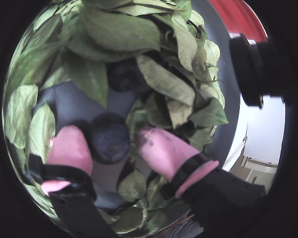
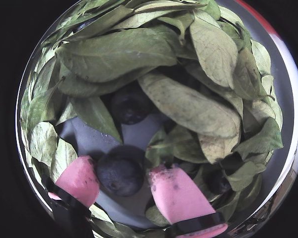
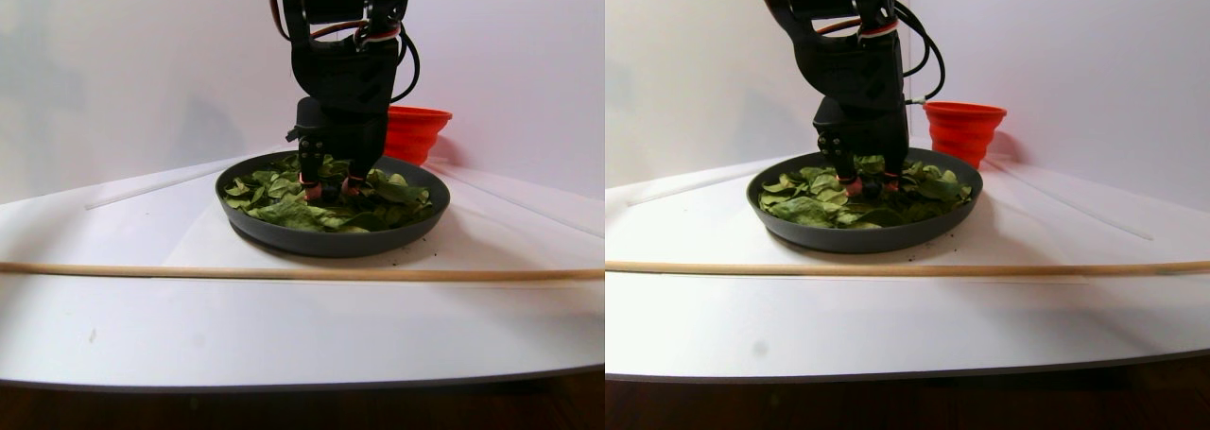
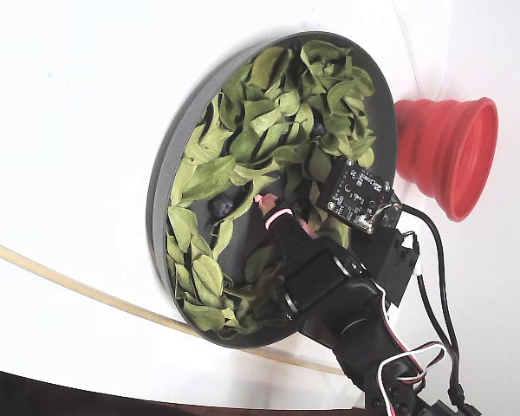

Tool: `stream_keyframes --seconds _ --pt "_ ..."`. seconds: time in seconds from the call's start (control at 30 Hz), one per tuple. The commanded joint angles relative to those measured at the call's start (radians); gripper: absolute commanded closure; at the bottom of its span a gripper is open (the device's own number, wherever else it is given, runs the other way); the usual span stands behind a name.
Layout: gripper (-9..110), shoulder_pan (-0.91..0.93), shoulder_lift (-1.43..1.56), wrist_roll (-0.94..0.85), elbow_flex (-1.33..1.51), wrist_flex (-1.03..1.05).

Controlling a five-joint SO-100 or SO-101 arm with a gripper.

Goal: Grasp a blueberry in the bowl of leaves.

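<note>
The dark grey bowl [image 4: 160,217] holds a loose heap of green leaves [image 4: 277,104]. In both wrist views my gripper [image 1: 108,135] [image 2: 123,174] is down in the bowl with its pink fingertips [image 1: 69,146] apart on either side of a dark blueberry [image 1: 108,139] [image 2: 120,173]. The berry rests on the bare grey bowl floor. The left fingertip is against it and a small gap shows at the right fingertip. A second blueberry [image 2: 130,104] lies farther ahead, half under leaves. In the stereo pair view the gripper [image 3: 326,189] dips into the leaves.
A red ribbed cup [image 4: 446,152] stands just beyond the bowl [image 3: 331,239]. A thin wooden stick [image 3: 302,272] lies across the white table in front of the bowl. Leaves crowd both fingers. Another berry [image 4: 221,208] shows among the leaves.
</note>
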Motion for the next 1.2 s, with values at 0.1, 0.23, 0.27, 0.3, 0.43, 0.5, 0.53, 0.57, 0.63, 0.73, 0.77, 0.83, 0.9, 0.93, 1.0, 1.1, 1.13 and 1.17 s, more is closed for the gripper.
stream_keyframes --seconds 0.1,0.23,0.27,0.3,0.43,0.5,0.53,0.57,0.63,0.73,0.77,0.83,0.9,0.93,1.0,1.1,1.13,1.17 --pt "83 0.02 0.003 -0.011 -0.017 -0.017" --pt "85 0.02 0.003 -0.017 -0.011 -0.018" --pt "85 0.02 0.005 -0.017 -0.009 -0.018" --pt "85 0.02 0.006 -0.017 -0.008 -0.018" --pt "85 0.02 0.015 -0.02 -0.005 -0.018" --pt "85 0.02 0.026 -0.021 0.0 -0.018" --pt "86 0.02 0.034 -0.023 0.003 -0.017" --pt "86 0.018 0.041 -0.025 0.006 -0.015" --pt "86 0.017 0.057 -0.025 0.009 -0.009" --pt "86 0.015 0.083 -0.026 0.014 0.002" --pt "86 0.015 0.091 -0.026 0.015 0.005" --pt "86 0.014 0.103 -0.026 0.017 0.006" --pt "86 0.014 0.11 -0.026 0.017 0.008" --pt "86 0.014 0.114 -0.026 0.017 0.008" --pt "86 0.014 0.123 -0.026 0.017 0.011" --pt "86 0.014 0.146 -0.025 0.018 0.023" --pt "86 0.014 0.158 -0.025 0.018 0.031" --pt "86 0.014 0.166 -0.025 0.02 0.037"
